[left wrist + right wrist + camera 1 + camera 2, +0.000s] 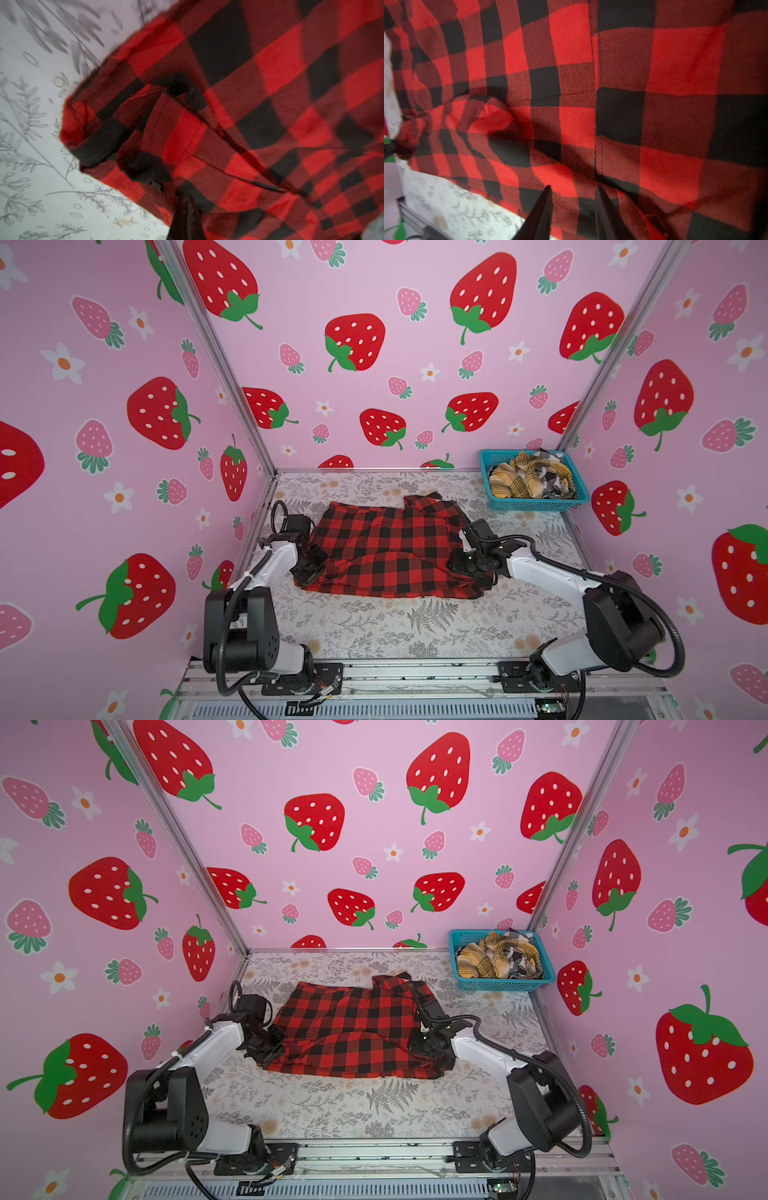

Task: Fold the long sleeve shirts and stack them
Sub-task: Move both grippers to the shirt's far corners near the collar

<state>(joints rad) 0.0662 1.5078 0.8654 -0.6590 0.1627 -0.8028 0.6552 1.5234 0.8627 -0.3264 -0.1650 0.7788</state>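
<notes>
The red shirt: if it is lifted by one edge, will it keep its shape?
Probably floppy: the red shirt lies in soft folds, so a lifted edge would likely drape. It looks light, being thin woven cloth. If pushed, it would likely bunch on the table rather than slide whole.

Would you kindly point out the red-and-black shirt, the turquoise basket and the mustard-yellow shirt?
red-and-black plaid shirt (pixel 390 547): in a top view, middle of its body.
turquoise mesh basket (pixel 536 504): in a top view, front wall.
mustard-yellow plaid shirt (pixel 513 485): in a top view, crumpled folds in the basket.
</notes>
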